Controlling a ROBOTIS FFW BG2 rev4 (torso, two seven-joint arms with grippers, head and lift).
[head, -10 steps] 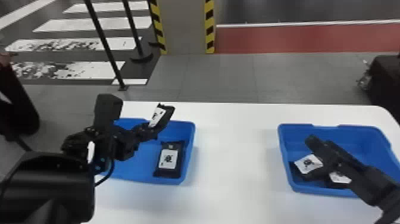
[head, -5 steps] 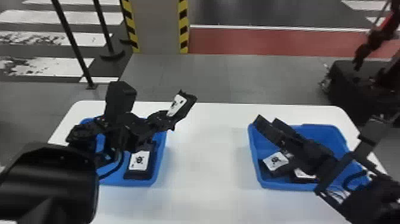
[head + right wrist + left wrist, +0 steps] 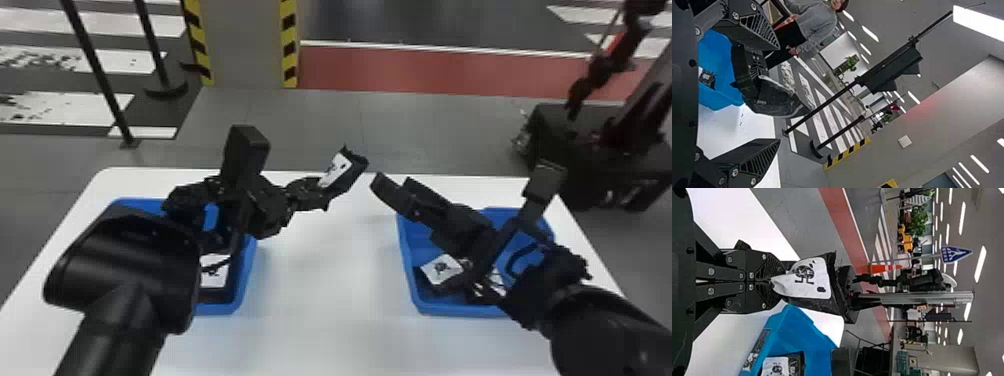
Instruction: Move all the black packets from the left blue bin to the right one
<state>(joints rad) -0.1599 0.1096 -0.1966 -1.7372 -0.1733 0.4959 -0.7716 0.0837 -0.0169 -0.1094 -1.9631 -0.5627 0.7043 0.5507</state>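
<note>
Over the bench (image 3: 325, 280), my left pincer (image 3: 319, 192) is gripping a black packet (image 3: 346, 172); my right pincer (image 3: 397, 189) is gaping near it, released.

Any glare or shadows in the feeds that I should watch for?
Head view: the white table is bright, with only faint, soft shadows. Left wrist view: ceiling lights glare beyond the held packet, whose white label stays readable as a pattern. Right wrist view: a bright ceiling panel, and a reddish glow on the wall.

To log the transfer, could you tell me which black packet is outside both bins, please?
The packet held up by the left hand; the other visible packets lie in the left bin and the right bin.
</note>
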